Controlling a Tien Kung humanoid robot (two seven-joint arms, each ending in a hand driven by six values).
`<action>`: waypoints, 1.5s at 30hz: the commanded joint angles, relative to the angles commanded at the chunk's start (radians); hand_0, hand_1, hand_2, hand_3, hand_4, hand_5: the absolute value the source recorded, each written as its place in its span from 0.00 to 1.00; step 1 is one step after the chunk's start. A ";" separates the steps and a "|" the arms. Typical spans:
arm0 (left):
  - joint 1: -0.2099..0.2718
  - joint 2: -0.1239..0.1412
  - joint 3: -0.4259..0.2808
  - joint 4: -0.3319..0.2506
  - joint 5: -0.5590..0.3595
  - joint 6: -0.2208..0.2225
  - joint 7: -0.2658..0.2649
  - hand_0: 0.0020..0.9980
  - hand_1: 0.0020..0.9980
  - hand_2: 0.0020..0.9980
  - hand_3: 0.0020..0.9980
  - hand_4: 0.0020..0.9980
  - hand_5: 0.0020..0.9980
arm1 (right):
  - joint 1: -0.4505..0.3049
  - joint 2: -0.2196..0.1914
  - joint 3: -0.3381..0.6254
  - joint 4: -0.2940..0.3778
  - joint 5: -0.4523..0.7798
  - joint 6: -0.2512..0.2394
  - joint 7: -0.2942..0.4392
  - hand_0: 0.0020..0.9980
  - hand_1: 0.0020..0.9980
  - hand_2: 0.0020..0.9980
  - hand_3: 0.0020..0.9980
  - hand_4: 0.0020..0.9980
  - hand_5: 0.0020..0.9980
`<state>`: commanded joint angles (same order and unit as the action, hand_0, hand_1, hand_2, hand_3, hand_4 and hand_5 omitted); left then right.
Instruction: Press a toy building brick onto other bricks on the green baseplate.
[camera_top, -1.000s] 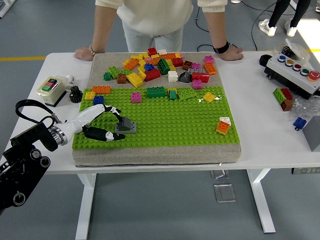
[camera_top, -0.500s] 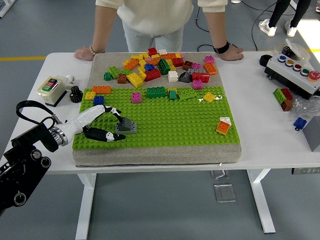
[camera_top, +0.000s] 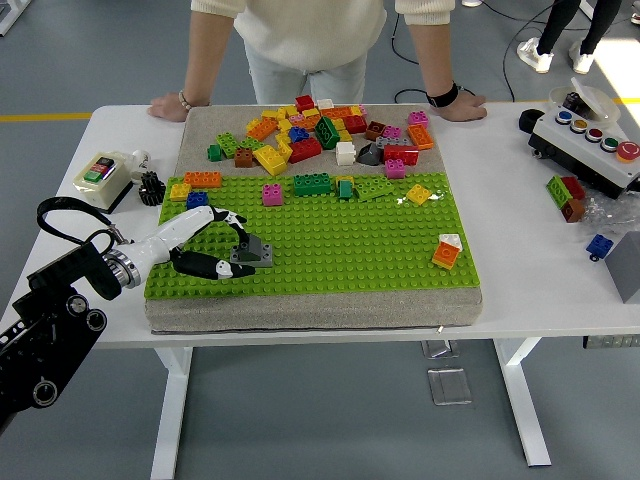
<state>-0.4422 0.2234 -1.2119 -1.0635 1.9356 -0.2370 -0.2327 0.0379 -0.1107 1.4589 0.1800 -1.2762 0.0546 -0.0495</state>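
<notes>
A robotics lab or test room: a white height-adjustable table (camera_top: 520, 300) stands on a grey floor marked with a yellow line (camera_top: 45, 117), a push-button control box (camera_top: 590, 145) and an emergency-stop switch (camera_top: 100, 178) sit on it, and cables (camera_top: 500, 60) trail across the floor.

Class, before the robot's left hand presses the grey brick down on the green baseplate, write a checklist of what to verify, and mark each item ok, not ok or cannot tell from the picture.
1. Left hand has its fingers around the grey brick: ok.
2. Grey brick sits over the green baseplate, not the loose pile: ok.
3. Another brick lies under the grey brick to press onto: cannot tell.
4. Baseplate around the grey brick is free of other bricks: ok.
5. Person's hands rest at the table's far edge, away from the left hand: ok.
6. Right hand clear of the work: cannot tell, out of view.
</notes>
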 joint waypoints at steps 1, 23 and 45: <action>-0.001 0.000 0.002 0.002 0.000 0.000 0.000 0.98 0.88 0.85 0.58 1.00 0.38 | 0.000 0.000 0.001 0.000 0.000 0.000 0.000 0.76 0.69 0.73 0.68 0.97 0.49; -0.007 -0.005 0.010 0.021 0.002 0.000 0.002 0.98 0.88 0.85 0.58 1.00 0.37 | 0.001 0.000 0.005 0.000 -0.001 0.000 0.000 0.76 0.69 0.73 0.68 0.97 0.49; -0.007 -0.014 0.026 0.036 0.004 0.004 0.005 0.98 0.88 0.85 0.58 1.00 0.36 | 0.002 0.001 0.002 0.000 -0.001 -0.003 0.000 0.76 0.69 0.73 0.68 0.97 0.49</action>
<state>-0.4490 0.2090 -1.1855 -1.0277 1.9394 -0.2328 -0.2279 0.0396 -0.1097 1.4611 0.1800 -1.2770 0.0519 -0.0500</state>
